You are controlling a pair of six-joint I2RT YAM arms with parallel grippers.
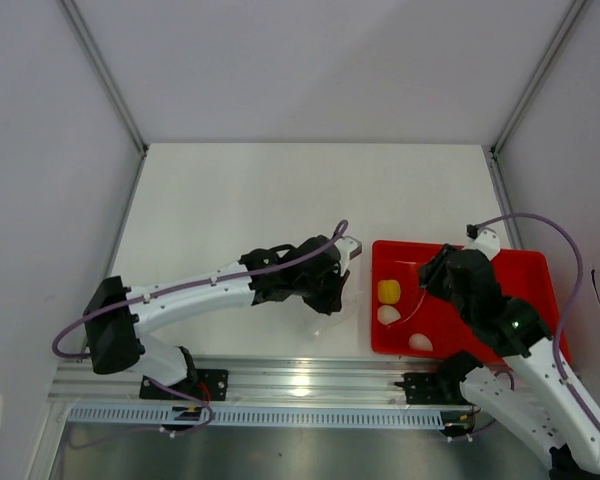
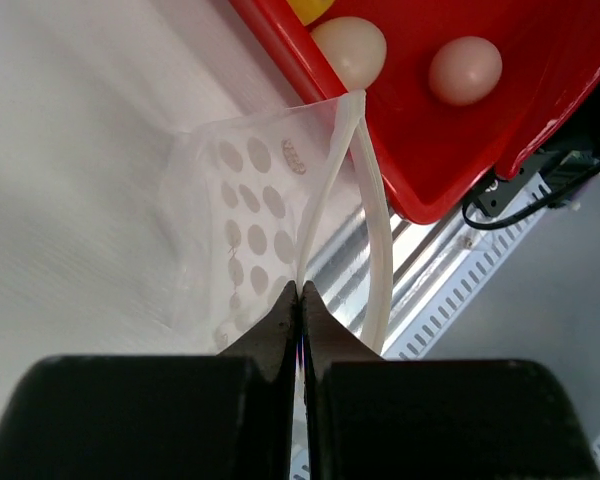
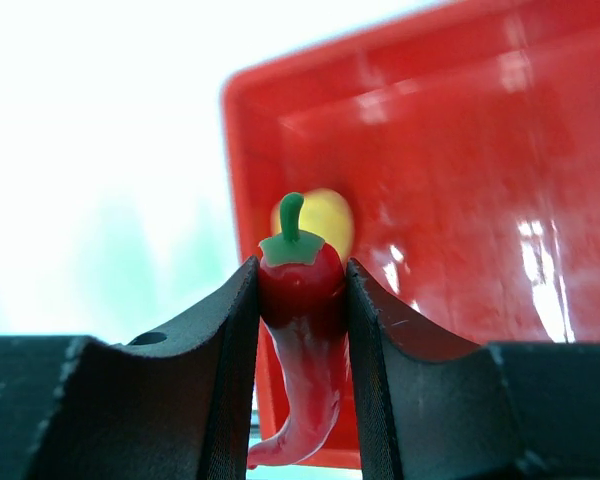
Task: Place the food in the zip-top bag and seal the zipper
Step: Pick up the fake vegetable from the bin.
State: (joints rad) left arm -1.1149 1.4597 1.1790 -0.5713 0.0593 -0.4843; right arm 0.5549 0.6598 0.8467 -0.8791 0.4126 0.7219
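The clear zip-top bag (image 2: 240,220) hangs from my left gripper over the white table beside the red tray's left edge, its mouth gaping. Its two zipper strips (image 2: 378,250) look whitish and stand apart. My left gripper (image 2: 300,290) is shut on the bag's near mouth edge; it also shows in the top view (image 1: 338,285). My right gripper (image 3: 302,265) is shut on a red chili pepper (image 3: 302,300) with a green stem, held over the tray (image 1: 525,265). A yellow ball (image 1: 388,291) and two whitish eggs (image 1: 388,314) (image 1: 420,342) lie in the tray's left part.
The red tray (image 2: 540,60) sits at the right of the table, close to the bag's mouth. A metal rail (image 1: 300,380) with cable mounts runs along the near edge. Grey walls enclose the table on three sides.
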